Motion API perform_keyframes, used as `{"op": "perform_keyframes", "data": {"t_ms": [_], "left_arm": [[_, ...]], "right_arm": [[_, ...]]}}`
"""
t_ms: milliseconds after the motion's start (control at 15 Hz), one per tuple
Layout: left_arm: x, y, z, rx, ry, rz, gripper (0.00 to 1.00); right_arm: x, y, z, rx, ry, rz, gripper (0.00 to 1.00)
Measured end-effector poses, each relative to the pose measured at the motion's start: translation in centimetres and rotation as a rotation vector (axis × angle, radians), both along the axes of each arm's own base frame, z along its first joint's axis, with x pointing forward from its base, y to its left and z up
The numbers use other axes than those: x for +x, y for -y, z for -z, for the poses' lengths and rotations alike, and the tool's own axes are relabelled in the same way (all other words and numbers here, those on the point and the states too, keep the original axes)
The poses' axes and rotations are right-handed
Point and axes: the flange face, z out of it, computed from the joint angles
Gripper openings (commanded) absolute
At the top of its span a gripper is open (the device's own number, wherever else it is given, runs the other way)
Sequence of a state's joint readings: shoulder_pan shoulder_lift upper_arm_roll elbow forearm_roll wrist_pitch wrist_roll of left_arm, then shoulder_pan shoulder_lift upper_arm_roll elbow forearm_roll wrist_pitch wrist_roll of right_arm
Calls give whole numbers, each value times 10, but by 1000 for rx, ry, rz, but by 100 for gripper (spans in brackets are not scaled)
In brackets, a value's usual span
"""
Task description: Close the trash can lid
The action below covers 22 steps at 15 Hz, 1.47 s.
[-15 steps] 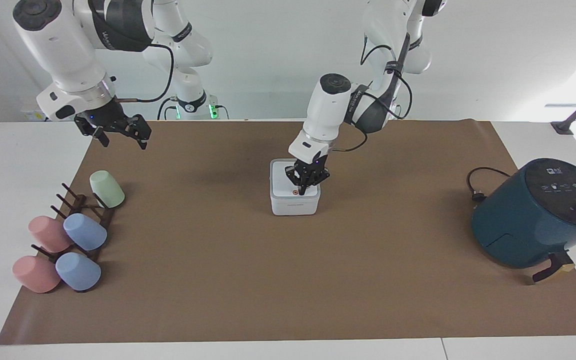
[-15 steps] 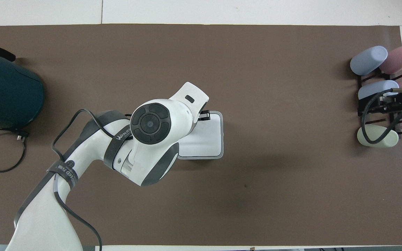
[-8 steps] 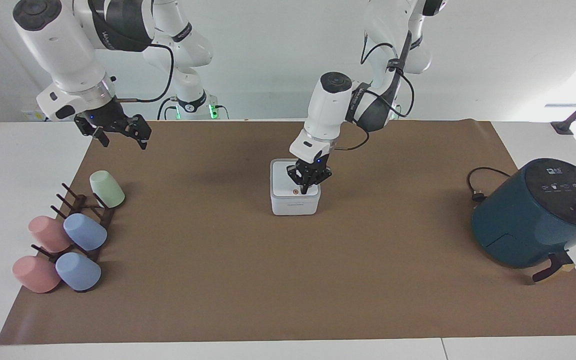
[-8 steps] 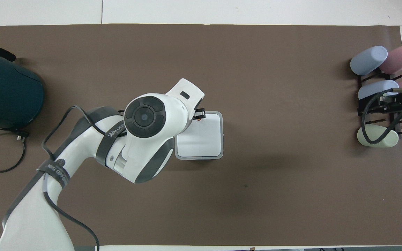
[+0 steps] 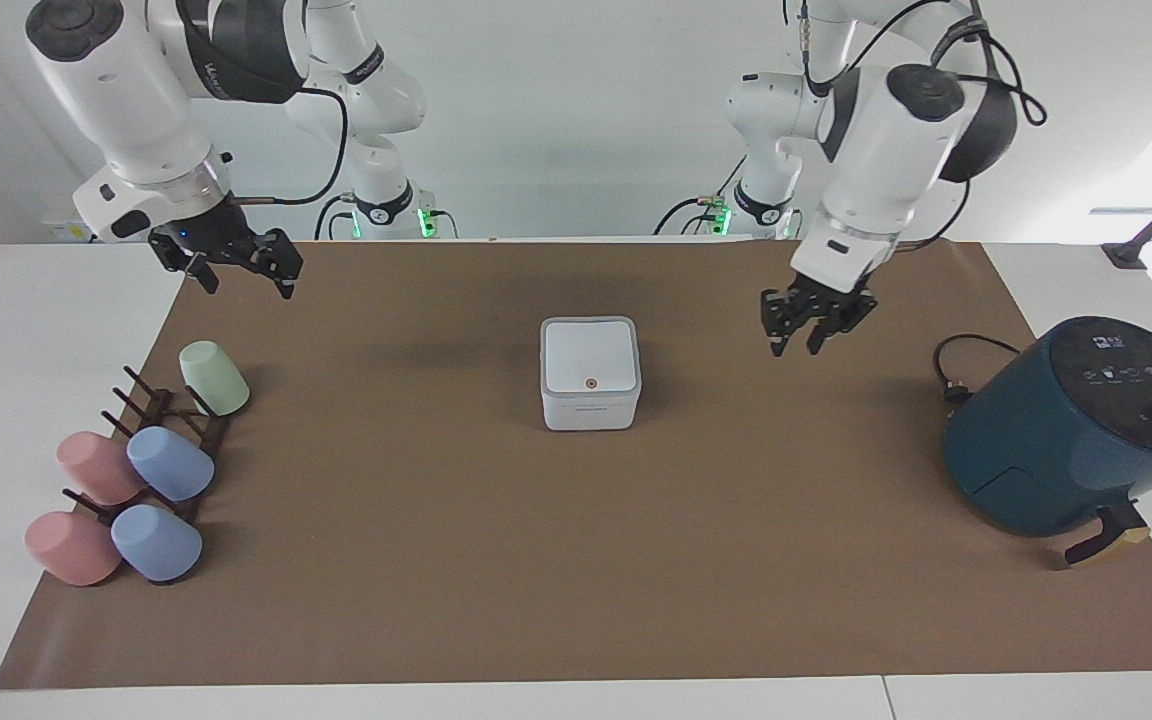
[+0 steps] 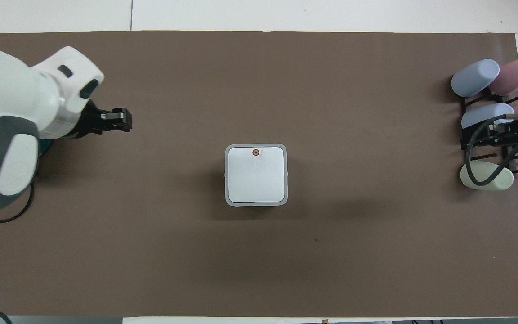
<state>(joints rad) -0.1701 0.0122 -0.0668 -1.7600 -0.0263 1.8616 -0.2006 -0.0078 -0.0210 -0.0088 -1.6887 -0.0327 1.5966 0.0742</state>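
The flat white lid (image 5: 588, 358) lies shut on the small white cube-shaped plastic trash can (image 5: 590, 410); beside it, the left gripper (image 5: 812, 335) hangs, fingers apart; the right gripper (image 5: 234, 272) waits open, half-hidden overhead.

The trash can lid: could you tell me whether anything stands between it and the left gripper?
Nothing visible does. The lid lies flat on the trash can, and only bare brown mat separates it from the left gripper, which hangs over the mat toward the air fryer.

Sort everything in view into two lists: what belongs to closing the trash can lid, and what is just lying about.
Job: trash can; lid, lying flat on it; left gripper, raised over the mat beside the can.

Lying about: air fryer and its cord; cup rack with five cups; right gripper, waiting.
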Motion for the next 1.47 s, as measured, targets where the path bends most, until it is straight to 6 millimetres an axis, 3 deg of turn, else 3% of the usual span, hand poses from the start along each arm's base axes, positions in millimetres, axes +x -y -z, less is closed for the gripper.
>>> {"op": "perform_keyframes", "data": {"t_ms": [200, 333, 600, 733, 1467], "left_arm": [[-4, -67, -16, 18, -25, 44, 100], [-12, -87, -30, 23, -48, 50, 100], [-27, -84, -79, 27, -89, 66, 100], [-32, -82, -88, 28, -98, 71, 100], [-41, -82, -79, 32, -115, 71, 100]], "right_arm": [[0, 0, 0, 0, 0, 0, 100], [0, 0, 0, 0, 0, 0, 100], [0, 0, 0, 0, 0, 0, 100], [0, 0, 0, 0, 0, 0, 100], [0, 0, 0, 0, 0, 0, 100]]}}
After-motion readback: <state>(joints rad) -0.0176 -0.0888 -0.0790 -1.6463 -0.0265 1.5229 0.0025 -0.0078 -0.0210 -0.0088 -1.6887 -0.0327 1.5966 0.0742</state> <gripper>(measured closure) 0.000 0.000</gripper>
